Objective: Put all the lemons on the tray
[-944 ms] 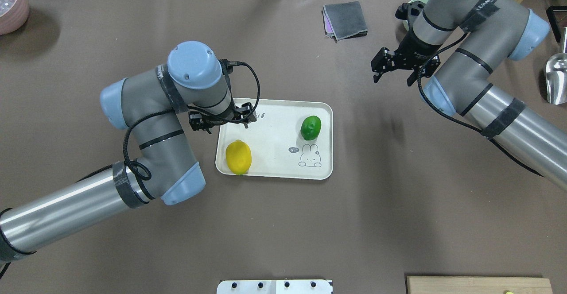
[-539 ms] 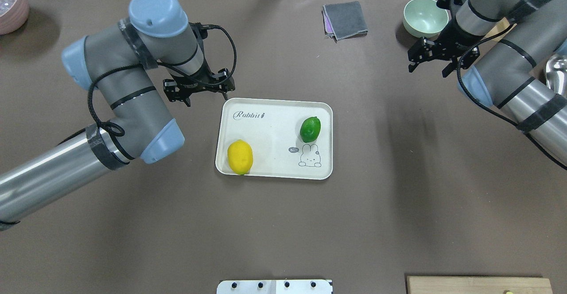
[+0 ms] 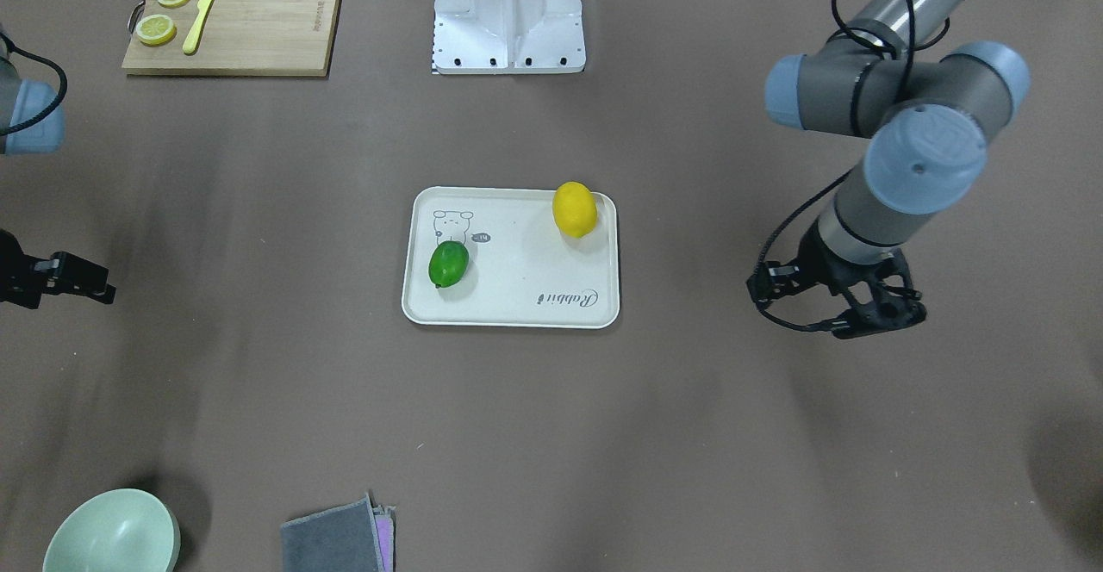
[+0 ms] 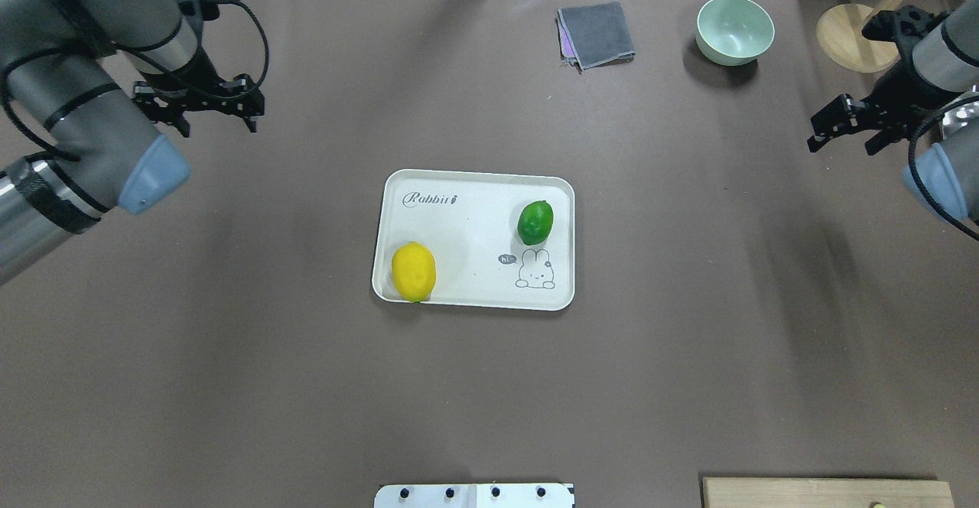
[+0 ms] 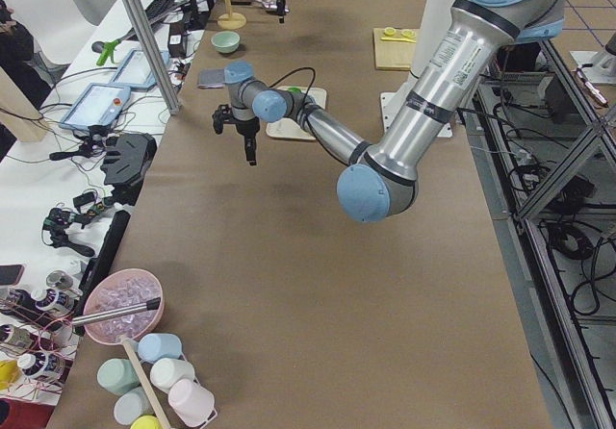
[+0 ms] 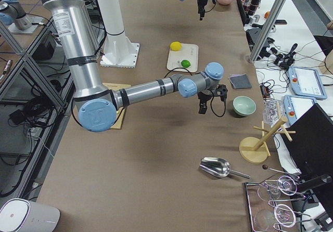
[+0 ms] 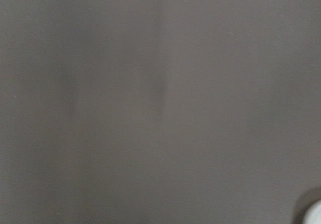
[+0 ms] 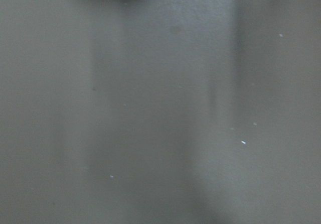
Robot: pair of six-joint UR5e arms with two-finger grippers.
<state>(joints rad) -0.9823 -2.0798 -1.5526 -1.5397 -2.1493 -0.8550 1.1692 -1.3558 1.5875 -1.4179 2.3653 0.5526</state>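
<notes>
Tray marked "Rabbit" holds yellow lemon, green lemon; left end effector, right end effector both apart.

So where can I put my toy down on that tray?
The middle of the tray is bare, between the yellow lemon and the green lemon. The brown table all round the tray is bare too. It gets crowded at the far edge, by the grey cloth and the green bowl.
</notes>
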